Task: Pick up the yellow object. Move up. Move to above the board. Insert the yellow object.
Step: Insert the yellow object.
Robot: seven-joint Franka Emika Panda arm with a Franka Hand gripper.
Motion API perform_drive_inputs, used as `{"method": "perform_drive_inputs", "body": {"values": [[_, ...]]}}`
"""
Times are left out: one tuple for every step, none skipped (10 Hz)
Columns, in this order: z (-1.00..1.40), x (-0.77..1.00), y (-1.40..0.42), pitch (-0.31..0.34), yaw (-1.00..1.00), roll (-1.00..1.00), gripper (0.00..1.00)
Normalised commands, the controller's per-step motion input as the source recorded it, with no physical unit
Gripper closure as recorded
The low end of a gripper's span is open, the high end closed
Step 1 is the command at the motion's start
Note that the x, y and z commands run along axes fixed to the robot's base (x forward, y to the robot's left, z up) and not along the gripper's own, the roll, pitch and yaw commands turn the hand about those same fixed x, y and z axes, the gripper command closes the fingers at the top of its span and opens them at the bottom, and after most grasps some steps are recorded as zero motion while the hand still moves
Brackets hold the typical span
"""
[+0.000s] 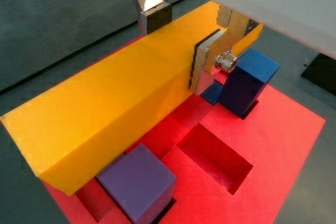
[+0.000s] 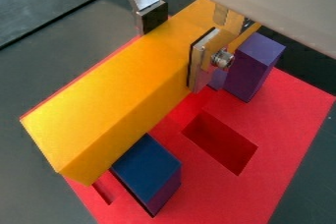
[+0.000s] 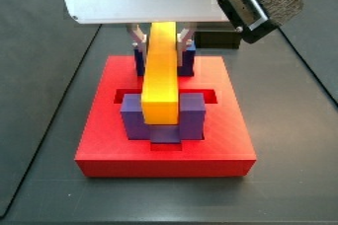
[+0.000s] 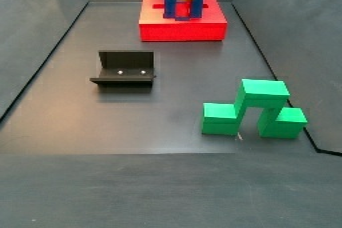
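Yellow bar at the board, insertion almost finished

The yellow bar (image 3: 161, 69) lies along the middle of the red board (image 3: 93, 140), between both pairs of purple posts (image 3: 193, 120), so pick-up and transfer seem done (full seating I cannot confirm). The end effector (image 1: 184, 43) is at the bar's middle, its fingers (image 1: 207, 59) closed on the bar's sides; release is left.

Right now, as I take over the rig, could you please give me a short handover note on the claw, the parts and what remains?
Claw: shut on the long smooth yellow-orange bar, directly over the board.
Large flat red square slab: at the far end of the floor, bar lying between its upright blue-purple posts.
Done: pick-up, lift, move over the board.
Left: whether the bar is fully seated cannot be told; confirm, then release and withdraw.
Elsewhere: green blocks and black fixture, apart from the board.
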Motion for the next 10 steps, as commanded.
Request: {"method": "perform_drive_inputs", "body": {"values": [[-0.11, 0.03, -0.01, 0.021, 0.00, 0.18, 1.00], [-0.14, 0.03, -0.01, 0.026, 0.00, 0.20, 1.00], [-0.15, 0.05, -0.01, 0.030, 0.00, 0.22, 1.00], [-0.15, 0.06, 0.00, 0.030, 0.00, 0.20, 1.00], [-0.14, 0.08, 0.00, 0.029, 0.00, 0.19, 1.00], [-0.08, 0.13, 0.00, 0.040, 0.00, 0.17, 1.00], [-0.03, 0.16, -0.01, 0.049, 0.00, 0.16, 1.00], [-0.03, 0.16, -0.02, 0.053, 0.00, 0.16, 1.00], [0.00, 0.17, -0.10, 0.054, 0.00, 0.17, 1.00], [-0.01, 0.18, -0.11, 0.054, 0.00, 0.18, 1.00]]}}
